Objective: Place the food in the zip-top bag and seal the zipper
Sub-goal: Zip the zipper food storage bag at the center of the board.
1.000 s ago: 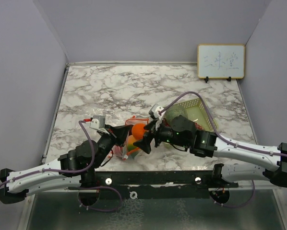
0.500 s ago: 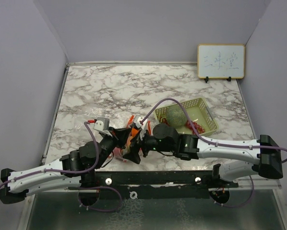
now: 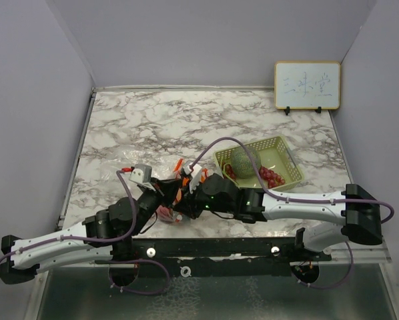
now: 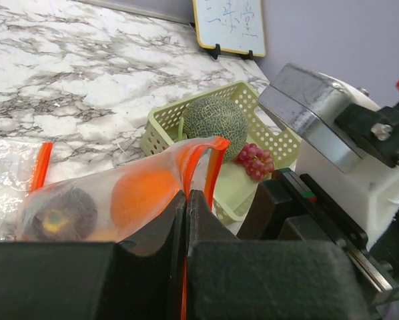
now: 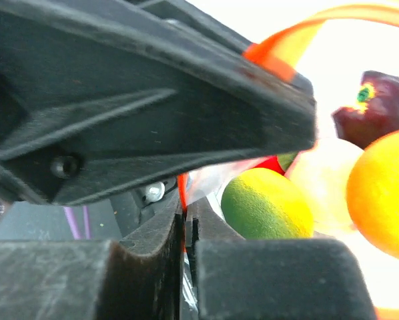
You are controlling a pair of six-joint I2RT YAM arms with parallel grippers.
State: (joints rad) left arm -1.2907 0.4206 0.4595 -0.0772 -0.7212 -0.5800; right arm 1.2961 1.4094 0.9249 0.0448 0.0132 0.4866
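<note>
The clear zip-top bag (image 4: 113, 190) with an orange zipper lies near the table's front, between the two arms (image 3: 167, 211). Inside it I see an orange (image 4: 143, 200), a dark purple fruit (image 4: 56, 213), a yellow-green fruit (image 5: 266, 203) and a sliver of red apple (image 5: 273, 163). My left gripper (image 4: 187, 197) is shut on the orange zipper rim. My right gripper (image 5: 185, 217) is shut on the rim right beside it (image 3: 188, 192). The netted melon (image 3: 243, 159) and the red grapes (image 3: 269, 176) lie in the mesh basket (image 3: 287, 151).
The basket stands right of the bag, close to my right forearm (image 3: 306, 200). A small whiteboard (image 3: 307, 85) leans on the back wall at the right. Purple walls close in the marble table (image 3: 153, 120) on three sides.
My right gripper has moved a little left and down at the bag's mouth and shut on its rim. The orange seen between the grippers is now inside the bag.
</note>
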